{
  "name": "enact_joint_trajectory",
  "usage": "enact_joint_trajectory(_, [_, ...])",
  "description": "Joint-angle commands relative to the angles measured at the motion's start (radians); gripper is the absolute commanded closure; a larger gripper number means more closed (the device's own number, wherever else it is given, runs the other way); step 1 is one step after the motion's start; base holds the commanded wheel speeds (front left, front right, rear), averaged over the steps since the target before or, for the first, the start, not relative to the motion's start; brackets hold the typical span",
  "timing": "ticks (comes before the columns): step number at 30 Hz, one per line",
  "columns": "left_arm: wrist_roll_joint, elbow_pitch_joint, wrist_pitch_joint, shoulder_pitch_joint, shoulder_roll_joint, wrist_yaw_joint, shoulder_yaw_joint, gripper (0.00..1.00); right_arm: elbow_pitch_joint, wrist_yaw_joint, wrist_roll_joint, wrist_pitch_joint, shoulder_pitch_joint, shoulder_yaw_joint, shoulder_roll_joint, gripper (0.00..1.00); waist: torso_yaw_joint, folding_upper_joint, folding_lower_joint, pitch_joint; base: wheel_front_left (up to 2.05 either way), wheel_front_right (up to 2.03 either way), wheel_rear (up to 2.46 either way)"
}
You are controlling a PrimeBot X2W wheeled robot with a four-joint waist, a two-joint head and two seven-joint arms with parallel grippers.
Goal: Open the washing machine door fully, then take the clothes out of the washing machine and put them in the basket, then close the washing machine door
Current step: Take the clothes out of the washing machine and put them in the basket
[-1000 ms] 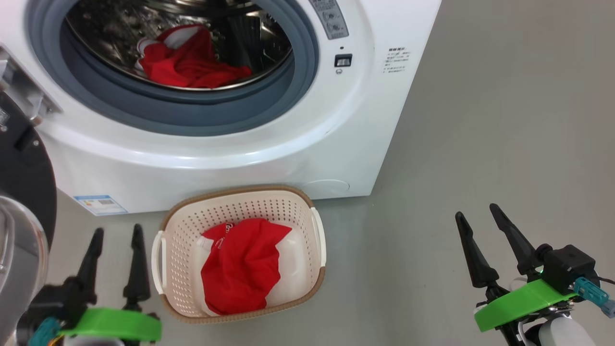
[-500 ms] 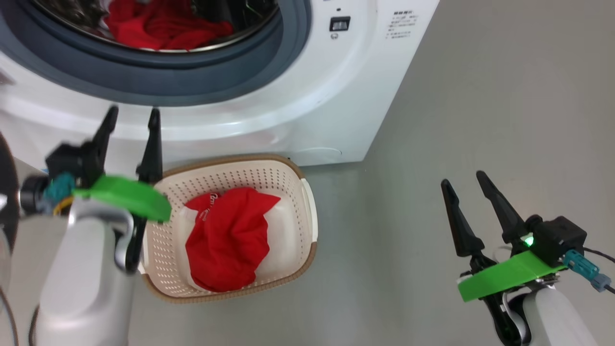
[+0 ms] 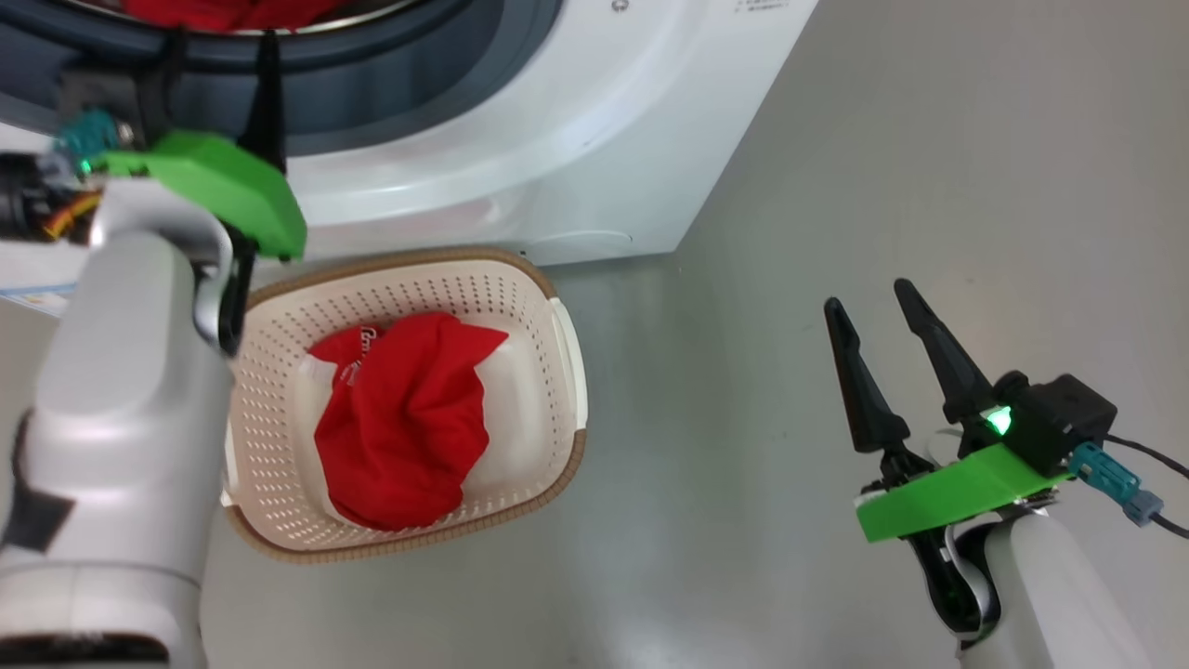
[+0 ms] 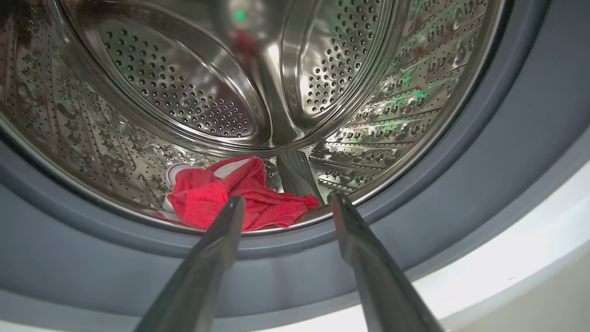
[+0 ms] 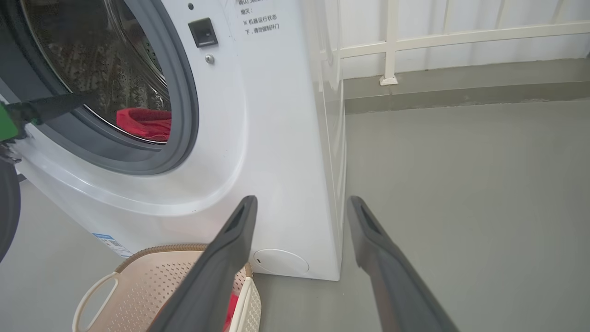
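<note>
Compared with one second earlier, the head camera has tilted down, so the whole picture is shifted. The real change is the left arm: its left pincer point(image 4: 288, 199) has moved forward, at about the same height, to the mouth of the washing machine point(image 3: 557, 139). Its two long dark fingers are spread apart and hold nothing, with their tips in front of the lower part of the grey rubber gasket point(image 4: 69, 240). Behind them, one piece of the clothes point(image 4: 203, 203), red soft fabric with a white edge, lies crumpled at the bottom of the drum point(image 4: 184, 92), which is shiny steel with many small holes and pressed ribs. The right pincer point(image 3: 866, 294) hangs over the bare grey floor point(image 3: 836, 139), well apart from the machine, also wide open and empty, much as before. The basket point(image 3: 418, 256) stands on the floor just before the lower front edge of the smooth white machine. It is cream perforated plastic, a rounded rectangle with a brown woven-look rim. Inside it lies a second red garment point(image 3: 399, 437), wrinkled and folded as before, with some small white lettering.
</note>
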State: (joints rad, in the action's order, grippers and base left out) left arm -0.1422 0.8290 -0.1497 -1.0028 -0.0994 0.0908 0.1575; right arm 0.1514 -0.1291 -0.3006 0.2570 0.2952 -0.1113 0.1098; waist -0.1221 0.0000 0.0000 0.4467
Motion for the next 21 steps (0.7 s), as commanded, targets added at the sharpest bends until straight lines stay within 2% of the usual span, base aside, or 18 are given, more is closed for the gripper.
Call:
enact_joint_trajectory(1, [0.015,0.035,0.01,-0.069,-0.045,-0.021,-0.015,0.0,-0.024,-0.002,0.01,0.005,0.017,-0.03,-0.007,0.0,-0.014,0.0,0.0,0.034,0.0,0.0,0.0])
enact_joint_trajectory(11, [0.039,0.272,0.017,-0.256,-0.086,-0.076,-0.002,0.0,-0.016,-0.002,0.009,0.005,0.074,-0.078,-0.022,0.0,-0.052,0.0,0.0,0.077,0.0,0.0,0.0])
enact_joint_trajectory(21, [0.055,0.405,0.014,-0.355,-0.134,-0.105,0.022,0.0,-0.014,-0.002,0.005,0.005,0.091,-0.103,-0.033,0.0,-0.088,0.0,0.0,0.101,0.0,0.0,0.0])
